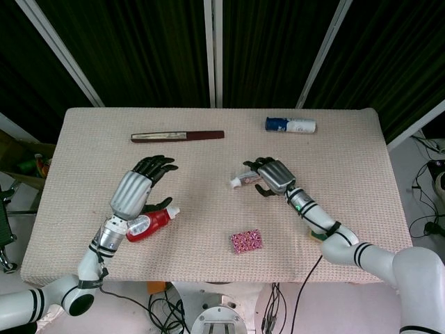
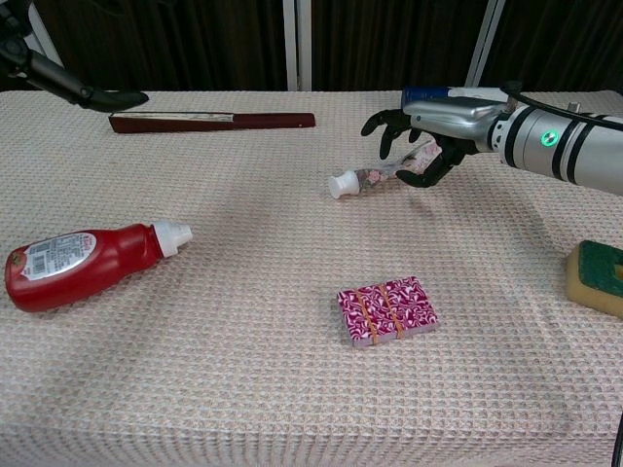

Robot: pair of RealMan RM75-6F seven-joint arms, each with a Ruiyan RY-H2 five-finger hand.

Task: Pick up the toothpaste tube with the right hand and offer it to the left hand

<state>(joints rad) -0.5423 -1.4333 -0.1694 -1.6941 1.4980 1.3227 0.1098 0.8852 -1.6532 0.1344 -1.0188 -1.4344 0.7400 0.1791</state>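
Observation:
The toothpaste tube (image 1: 245, 180) (image 2: 373, 176) lies on the table, white cap pointing left. My right hand (image 1: 271, 175) (image 2: 429, 132) hovers over the tube's flat tail end, with fingers arched above it and the thumb low beside it. The fingers are still apart and the tube rests on the cloth. My left hand (image 1: 134, 190) is open with fingers spread, held above the table at the left over a red bottle. In the chest view only the left hand's fingertips (image 2: 86, 93) show, at the top left corner.
A red squeeze bottle (image 1: 150, 223) (image 2: 86, 264) lies under the left hand. A patterned card pack (image 1: 246, 241) (image 2: 386, 310) lies in front. A green sponge (image 2: 596, 275) is at the right edge, a brown folded fan (image 1: 178, 136) at the back left and a blue-white bottle (image 1: 290, 125) at the back right.

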